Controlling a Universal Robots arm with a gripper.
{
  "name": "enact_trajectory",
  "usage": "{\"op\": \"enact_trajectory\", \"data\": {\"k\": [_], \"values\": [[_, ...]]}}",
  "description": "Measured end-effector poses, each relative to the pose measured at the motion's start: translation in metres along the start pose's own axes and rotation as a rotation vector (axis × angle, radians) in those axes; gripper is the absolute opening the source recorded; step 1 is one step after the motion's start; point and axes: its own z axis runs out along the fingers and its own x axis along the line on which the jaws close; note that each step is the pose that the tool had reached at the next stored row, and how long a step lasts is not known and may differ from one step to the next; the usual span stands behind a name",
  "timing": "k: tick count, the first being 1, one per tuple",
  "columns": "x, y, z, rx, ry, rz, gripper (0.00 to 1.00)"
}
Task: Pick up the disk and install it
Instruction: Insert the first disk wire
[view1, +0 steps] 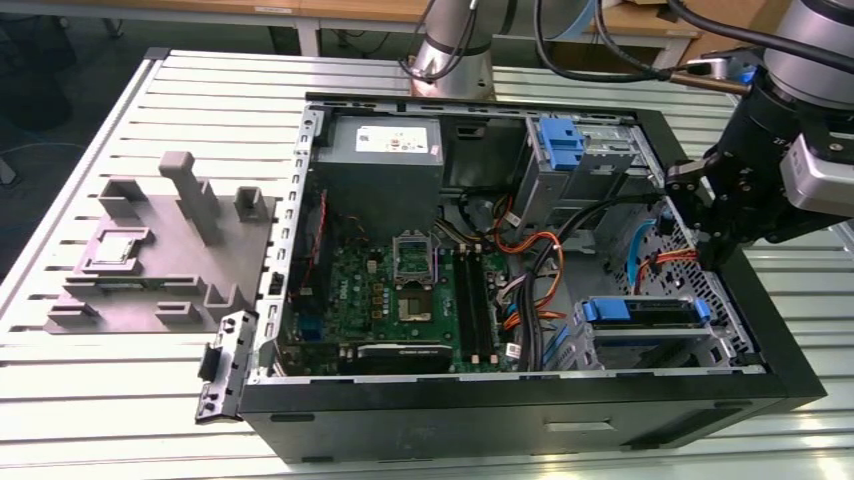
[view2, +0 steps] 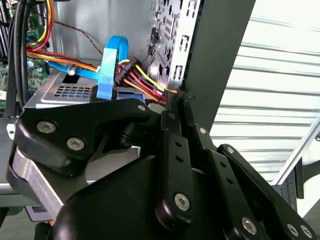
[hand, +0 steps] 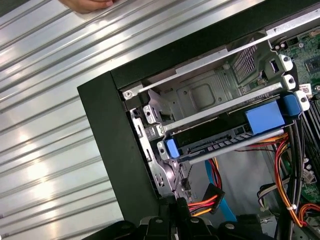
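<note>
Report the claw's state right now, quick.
Claw: closed, gripping the red, orange and yellow power cable, its tips beside the computer case wall near the loose cable connector. The disk sits in the drive bay.

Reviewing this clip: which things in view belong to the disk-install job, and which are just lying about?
Job:
- disk in its blue carrier, sitting in the drive bay
- gripper, at the case wall near that bay
- open computer case

Lying about:
- grey holder block on the slatted table
- blue bracket on the upper bay
- motherboard
</note>
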Motion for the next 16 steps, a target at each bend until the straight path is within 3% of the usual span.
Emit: {"op": "enact_trajectory", "data": {"k": [5, 11, 16], "values": [[-0.0001, 0.0001, -0.0002, -0.0002, 0.0001, 0.0, 0.18], [-0.0061, 0.0029, -0.0013, -0.0003, 0.0001, 0.001, 0.18], [-0.0063, 0.0029, -0.0013, -0.0131, 0.0026, 0.075, 0.18]]}}
